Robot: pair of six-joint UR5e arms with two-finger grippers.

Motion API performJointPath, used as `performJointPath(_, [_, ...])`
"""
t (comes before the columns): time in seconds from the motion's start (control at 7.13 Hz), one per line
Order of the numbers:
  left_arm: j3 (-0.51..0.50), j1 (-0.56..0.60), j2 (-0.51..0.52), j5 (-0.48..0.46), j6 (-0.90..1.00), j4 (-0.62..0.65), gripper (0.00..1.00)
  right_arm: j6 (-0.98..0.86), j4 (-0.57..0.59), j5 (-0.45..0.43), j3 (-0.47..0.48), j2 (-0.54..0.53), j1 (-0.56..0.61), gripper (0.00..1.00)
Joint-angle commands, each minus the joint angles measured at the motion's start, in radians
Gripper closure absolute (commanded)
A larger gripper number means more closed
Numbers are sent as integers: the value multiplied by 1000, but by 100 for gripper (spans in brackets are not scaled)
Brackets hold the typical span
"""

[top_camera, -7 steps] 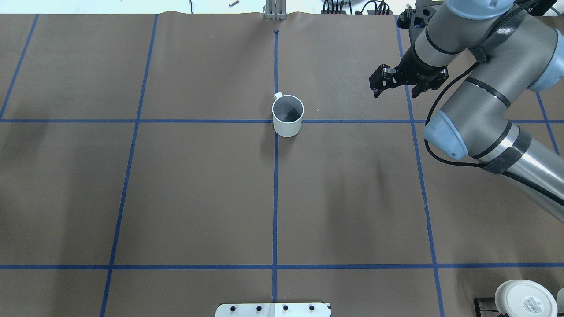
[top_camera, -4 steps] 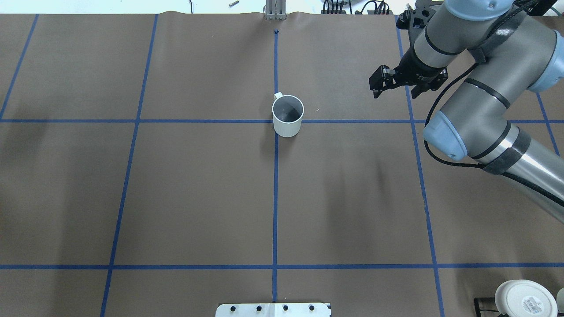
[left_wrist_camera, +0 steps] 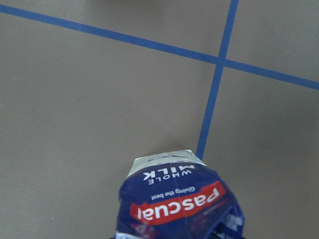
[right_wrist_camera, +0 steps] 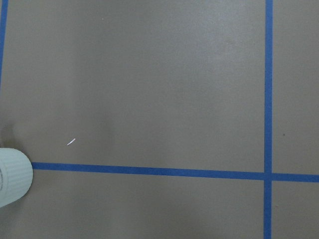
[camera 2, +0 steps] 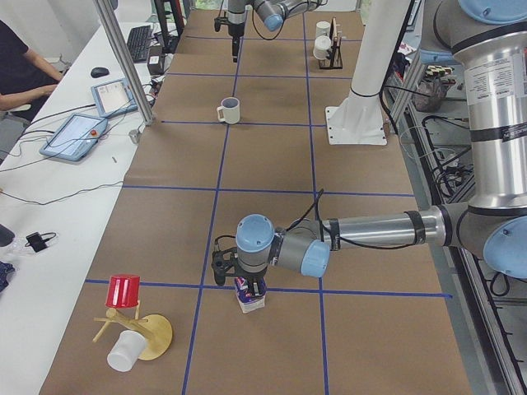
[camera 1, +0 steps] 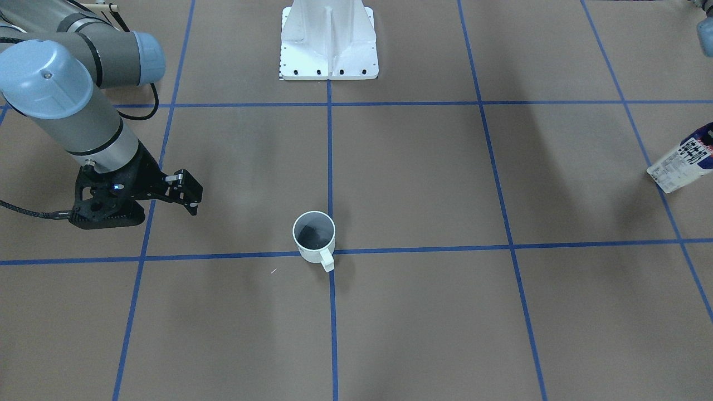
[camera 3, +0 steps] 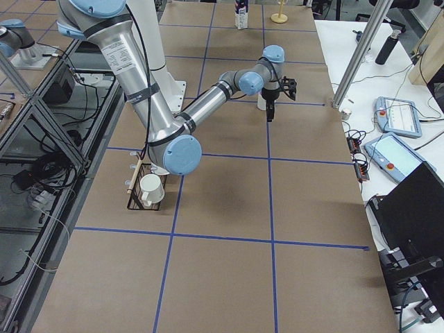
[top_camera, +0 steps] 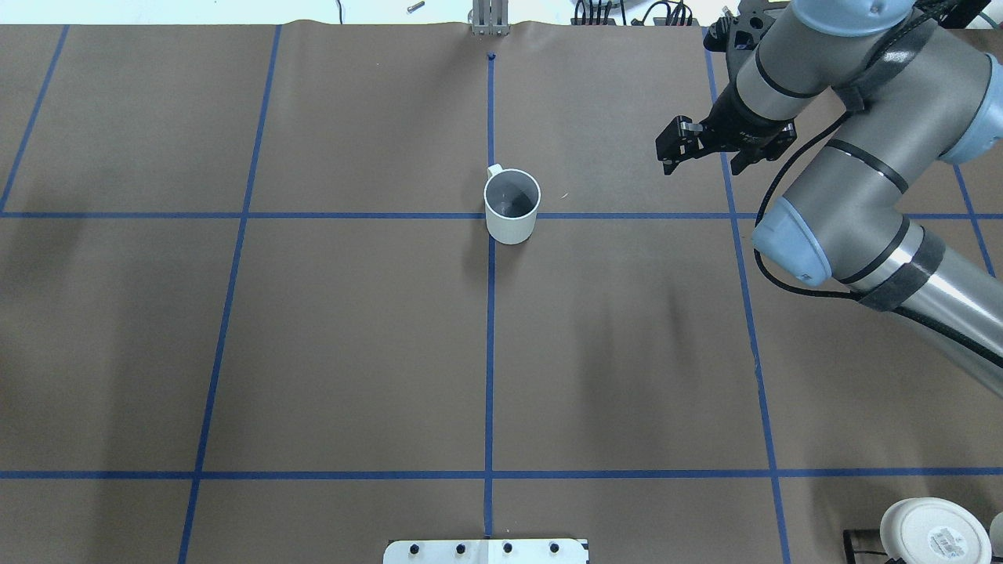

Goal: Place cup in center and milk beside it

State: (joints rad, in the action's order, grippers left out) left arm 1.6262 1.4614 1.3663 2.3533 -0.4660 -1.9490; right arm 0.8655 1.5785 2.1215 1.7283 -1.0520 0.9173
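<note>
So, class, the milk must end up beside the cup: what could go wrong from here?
The milk stands far along the table from the cup; on that long carry it might slip from the left hand, at its top. Set down too close, it could knock the cup off centre.

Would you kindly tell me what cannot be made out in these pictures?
Left gripper: shown only small in the left exterior view, over the milk; open or shut, cannot tell.
Milk's cap: cut off by the front view's right edge and the left wrist view's bottom edge.
Cup: in the right wrist view, only a sliver at the left edge.
</note>
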Motion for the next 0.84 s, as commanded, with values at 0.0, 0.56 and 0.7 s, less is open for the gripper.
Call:
performJointPath(0.0, [1,0,-4,0,19,-33,81,0,0,2,1,1,0,0])
performJointPath(0.56, [87,7,8,-32,20,-30,100,-3,0,18,2,1,21,0])
performJointPath(0.7, [95,13,14,-32,20,-30,100,-3,0,17,2,0,23,0])
